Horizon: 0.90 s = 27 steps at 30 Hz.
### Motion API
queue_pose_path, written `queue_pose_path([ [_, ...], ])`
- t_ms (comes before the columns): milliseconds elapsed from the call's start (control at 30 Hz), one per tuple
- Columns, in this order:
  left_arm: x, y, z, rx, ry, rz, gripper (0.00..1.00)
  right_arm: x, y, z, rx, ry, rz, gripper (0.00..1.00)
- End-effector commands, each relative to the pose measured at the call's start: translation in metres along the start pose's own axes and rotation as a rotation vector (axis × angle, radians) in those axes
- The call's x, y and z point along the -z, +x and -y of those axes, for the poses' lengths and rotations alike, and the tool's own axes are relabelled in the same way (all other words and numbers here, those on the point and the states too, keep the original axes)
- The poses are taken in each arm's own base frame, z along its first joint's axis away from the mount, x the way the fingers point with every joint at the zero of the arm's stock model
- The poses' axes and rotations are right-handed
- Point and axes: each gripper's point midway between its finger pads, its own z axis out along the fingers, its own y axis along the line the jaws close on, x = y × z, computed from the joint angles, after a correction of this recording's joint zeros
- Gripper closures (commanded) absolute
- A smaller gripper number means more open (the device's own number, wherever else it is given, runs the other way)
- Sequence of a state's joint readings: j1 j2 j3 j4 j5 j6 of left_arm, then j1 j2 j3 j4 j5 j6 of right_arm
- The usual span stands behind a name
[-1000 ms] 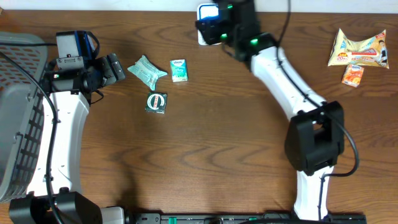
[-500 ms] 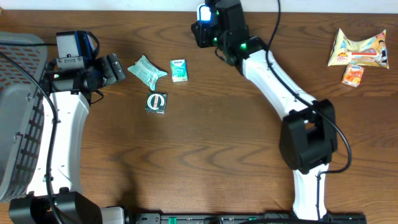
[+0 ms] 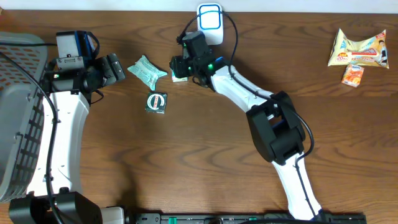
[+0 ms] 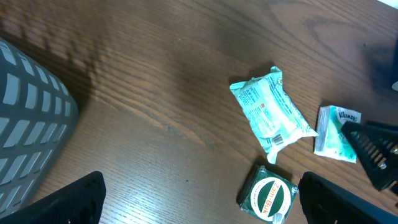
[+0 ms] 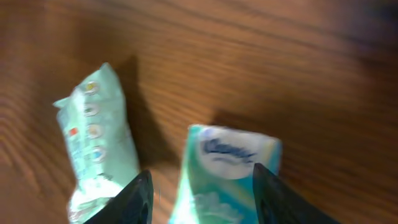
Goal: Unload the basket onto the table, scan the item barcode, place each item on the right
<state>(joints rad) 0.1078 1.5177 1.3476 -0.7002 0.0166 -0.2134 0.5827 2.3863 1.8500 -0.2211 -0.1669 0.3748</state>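
what changed: a second ago the right arm was up at the back edge over the white-and-blue device [image 3: 210, 17], which i'm guessing is the scanner. now it's swung down-left and the right gripper [image 3: 181, 65] sits over the kleenex pack [image 3: 179, 75].
right gripper state: jaws apart, wider than a second ago, one finger either side of the kleenex pack [image 5: 229, 163] in the wrist view. looks like straddling, not clamped. can't tell if the right-hand finger is already brushing the wrapper.
left gripper state: left gripper [image 3: 115, 67] wide apart, holding nothing, parked by the basket [image 3: 17, 124], same spot as before.
where the item is: flat on the table, just right of the green wipes pack [image 3: 147, 70], near it but not touching. the dark round-logo pack [image 3: 156, 102] lies a bit closer to the robot.
what it means: my read is nothing's been scanned yet, this is the pick-up step. the pack still has to be gripped, lifted and shown barcode-side to the device at the back.
watch out for: the wipes pack is close on the left finger's side, so it could get nudged on closing.
not involved: snack bag [image 3: 359, 48] and small orange packet [image 3: 352, 74], far right.
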Motion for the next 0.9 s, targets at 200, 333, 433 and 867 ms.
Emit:
queue_pose_path([
  [200,-0.003,0.003,-0.003,0.011,-0.012,-0.011,0.02,-0.008,0.018,0.022,0.045,0.157,-0.024,0.67],
  [333,-0.003,0.003,-0.003,0.011,-0.012,-0.011,0.02,-0.008,0.029,0.025,0.069,0.171,-0.071,0.68],
  [433,-0.003,0.003,-0.003,0.011,-0.012,-0.011,0.02,-0.007,0.037,0.028,0.072,0.185,-0.101,0.68],
  [867,-0.003,0.003,-0.003,0.011,-0.012,-0.011,0.02,0.070,0.030,0.051,0.081,0.414,-0.188,0.85],
])
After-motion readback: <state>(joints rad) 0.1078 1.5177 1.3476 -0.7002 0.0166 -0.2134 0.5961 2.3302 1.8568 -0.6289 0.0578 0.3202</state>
